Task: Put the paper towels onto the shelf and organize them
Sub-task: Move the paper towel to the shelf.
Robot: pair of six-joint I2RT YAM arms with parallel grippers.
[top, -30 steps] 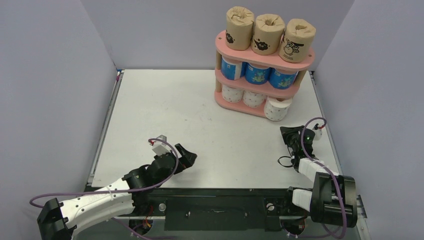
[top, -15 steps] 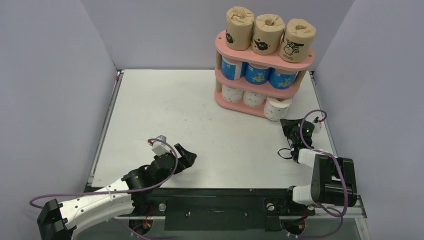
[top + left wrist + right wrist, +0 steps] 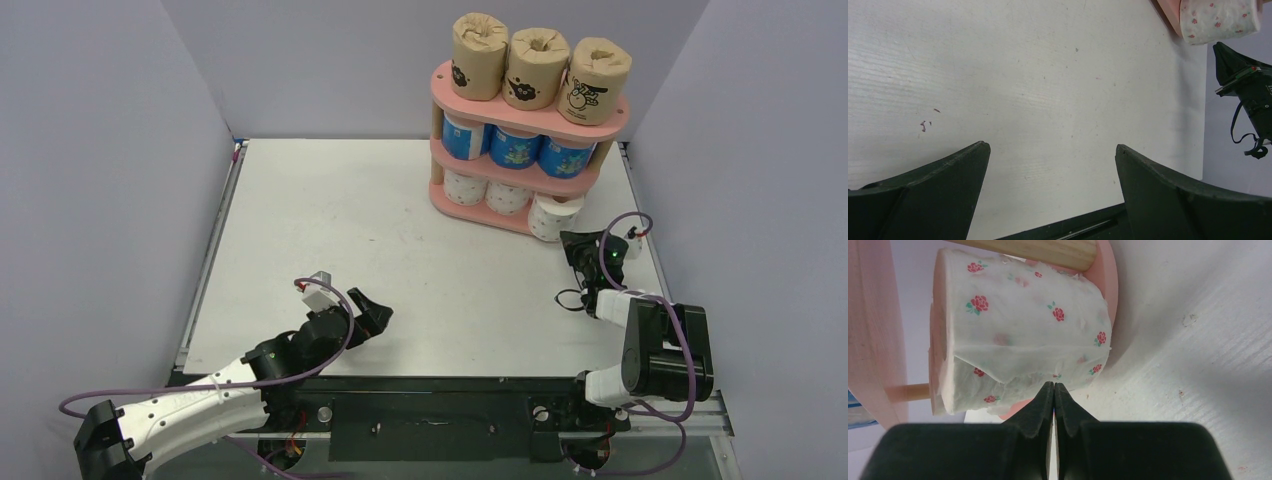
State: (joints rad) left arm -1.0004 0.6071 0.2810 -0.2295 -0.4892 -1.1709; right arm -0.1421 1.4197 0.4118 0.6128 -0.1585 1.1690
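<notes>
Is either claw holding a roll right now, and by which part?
Nothing held. The left claw is open above the table; the right claw is shut empty, tips beside the white flowered roll.

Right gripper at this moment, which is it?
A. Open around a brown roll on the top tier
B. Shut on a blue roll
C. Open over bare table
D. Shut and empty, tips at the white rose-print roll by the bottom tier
D: in the right wrist view, the right gripper has its fingers pressed together with nothing between them, tips right at the white rose-print roll on the pink shelf's bottom board.
</notes>
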